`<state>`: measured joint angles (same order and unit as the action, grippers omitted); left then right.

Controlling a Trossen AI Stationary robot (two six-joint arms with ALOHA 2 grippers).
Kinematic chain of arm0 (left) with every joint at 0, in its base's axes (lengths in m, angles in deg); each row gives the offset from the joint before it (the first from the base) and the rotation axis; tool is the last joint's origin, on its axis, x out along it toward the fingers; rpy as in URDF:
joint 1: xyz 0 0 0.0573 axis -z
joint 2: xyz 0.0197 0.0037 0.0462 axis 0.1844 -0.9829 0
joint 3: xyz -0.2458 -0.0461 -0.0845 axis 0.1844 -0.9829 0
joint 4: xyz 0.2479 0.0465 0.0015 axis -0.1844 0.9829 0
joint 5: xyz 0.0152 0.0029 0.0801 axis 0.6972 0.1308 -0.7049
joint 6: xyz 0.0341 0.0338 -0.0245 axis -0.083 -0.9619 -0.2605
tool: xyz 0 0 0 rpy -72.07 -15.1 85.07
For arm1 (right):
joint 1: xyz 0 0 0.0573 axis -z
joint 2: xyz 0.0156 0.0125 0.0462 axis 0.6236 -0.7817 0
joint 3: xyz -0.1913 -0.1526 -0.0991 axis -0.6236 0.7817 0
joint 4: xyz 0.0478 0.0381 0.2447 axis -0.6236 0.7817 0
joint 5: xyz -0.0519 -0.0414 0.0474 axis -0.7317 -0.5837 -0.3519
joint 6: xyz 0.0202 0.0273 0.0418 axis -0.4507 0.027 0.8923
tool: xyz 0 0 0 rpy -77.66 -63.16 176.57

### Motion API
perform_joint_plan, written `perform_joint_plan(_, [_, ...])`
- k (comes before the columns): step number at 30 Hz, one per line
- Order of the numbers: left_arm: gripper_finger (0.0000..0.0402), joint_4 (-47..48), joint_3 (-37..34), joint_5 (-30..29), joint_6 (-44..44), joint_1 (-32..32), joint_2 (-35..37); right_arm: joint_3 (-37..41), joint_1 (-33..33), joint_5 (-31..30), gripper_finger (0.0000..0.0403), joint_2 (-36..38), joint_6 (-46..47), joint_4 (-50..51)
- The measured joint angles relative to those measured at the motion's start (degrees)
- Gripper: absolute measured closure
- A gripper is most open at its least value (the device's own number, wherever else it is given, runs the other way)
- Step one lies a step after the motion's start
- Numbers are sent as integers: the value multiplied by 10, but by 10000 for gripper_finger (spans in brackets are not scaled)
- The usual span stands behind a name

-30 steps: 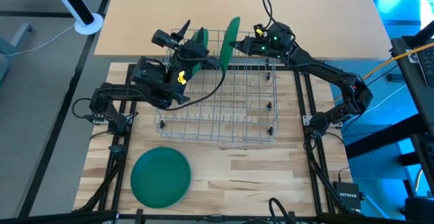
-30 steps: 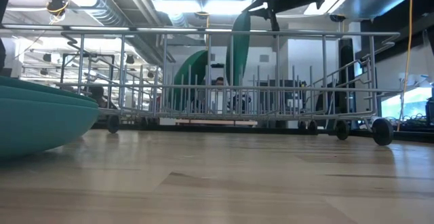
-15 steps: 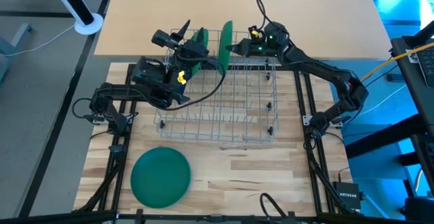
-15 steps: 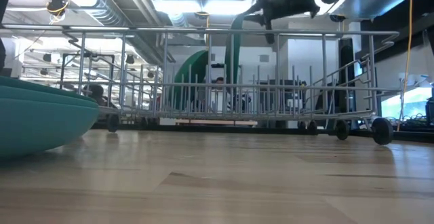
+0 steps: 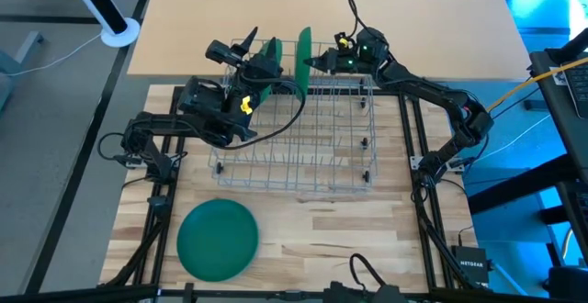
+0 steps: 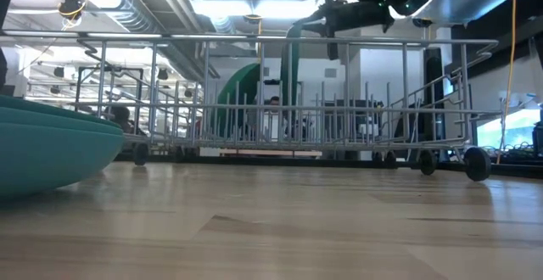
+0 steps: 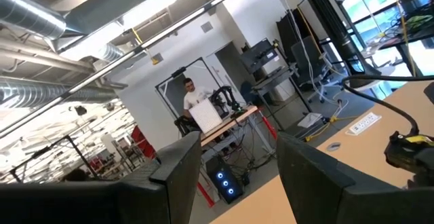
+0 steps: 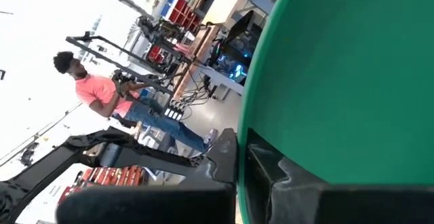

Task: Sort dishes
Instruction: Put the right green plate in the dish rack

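Observation:
A wire rack (image 5: 303, 170) stands mid-table. One green plate (image 5: 270, 57) stands on edge in the rack's far left part, leaning among the tines (image 6: 237, 89). Beside it my left gripper (image 5: 250, 46) hangs open and points slightly upward, with nothing between its fingers (image 7: 237, 149). My right gripper (image 5: 314, 61) is shut on a second green plate (image 5: 301, 53), which stands on edge over the rack's far side (image 6: 292, 76). A stack of teal plates (image 5: 217, 239) lies flat on the table near the front left (image 6: 51, 144). My right gripper pinches the plate's rim (image 8: 243, 125) between its two fingers, high on the plate's right side. The fingers come in level from the table's right. The plate stands nearly upright, its lower part down among the rack's wires; whether it rests on them I cannot tell.
Bare wooden table lies in front of the rack. A tan board (image 5: 322, 9) lies beyond the rack's far side. The rack's right half holds no plates. People show in the room behind the table.
My right gripper has moved toward the table's left and down, carrying the plate. The plate has tipped from a slant to nearly upright and sunk lower into the rack, closer to the plate that stands there.

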<state>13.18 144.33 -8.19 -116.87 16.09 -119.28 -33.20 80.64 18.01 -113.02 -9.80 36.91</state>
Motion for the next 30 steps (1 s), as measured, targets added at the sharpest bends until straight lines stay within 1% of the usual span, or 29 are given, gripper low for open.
perform_joint_plan(7, [219,0,0,0,-1,0,0,-2,0,-41,394,2,-6,85])
perform_joint_plan(9, [219,0,0,0,-1,0,0,-2,0,-52,388,3,-13,101])
perform_joint_plan(16, [219,0,0,0,-8,0,0,-1,0,-60,356,1,-15,109])
perform_joint_plan(21, [219,0,0,0,-8,0,0,4,0,-87,354,-6,-15,138])
perform_joint_plan(25, [219,0,0,0,-7,0,0,3,0,-98,354,-2,-15,166])
perform_joint_plan(30, [219,1,0,0,-6,0,0,2,0,-92,353,-2,-16,190])
